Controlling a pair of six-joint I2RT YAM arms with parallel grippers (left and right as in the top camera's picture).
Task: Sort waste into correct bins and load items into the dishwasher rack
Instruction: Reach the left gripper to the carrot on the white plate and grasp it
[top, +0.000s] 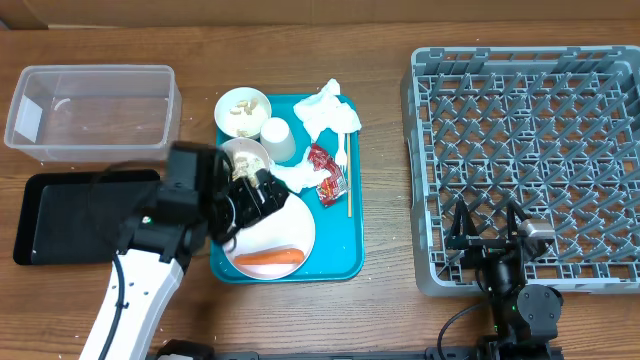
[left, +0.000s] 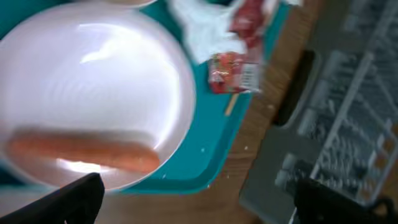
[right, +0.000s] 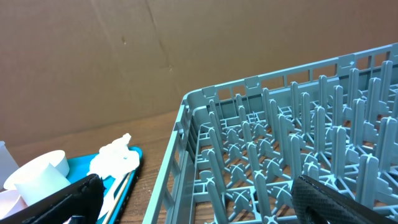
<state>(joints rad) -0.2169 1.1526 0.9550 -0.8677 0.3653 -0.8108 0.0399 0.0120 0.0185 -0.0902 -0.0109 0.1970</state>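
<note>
While the left claw (top: 264, 196) is hanging over the near left part of the flat teal serving tray (top: 346, 256), its two fingers are standing wide apart and gripping nothing. Under it, the big round white plate (top: 288, 236) is lying on the tray, and the long orange carrot (top: 270, 257) is lying across the plate's near edge. Just past the plate, the small red crinkled wrapper (top: 325, 171) is lying beside the thin pale stick (top: 349, 192), and the crumpled white paper napkins (top: 326, 110) are sitting at the tray's far end. The small white bowl with beige crumbs (top: 243, 108) is sitting at the far left corner, with the small white cup (top: 278, 140) just beside it. The clear plastic tub (top: 100, 112) and the shallow black tray (top: 60, 222) are sitting on the brown wooden tabletop (top: 385, 180) to the left. The right claw (top: 487, 226) is hovering over the near edge of the big grey plastic rack with pegs (top: 530, 130), fingers spread wide, gripping nothing.
</note>
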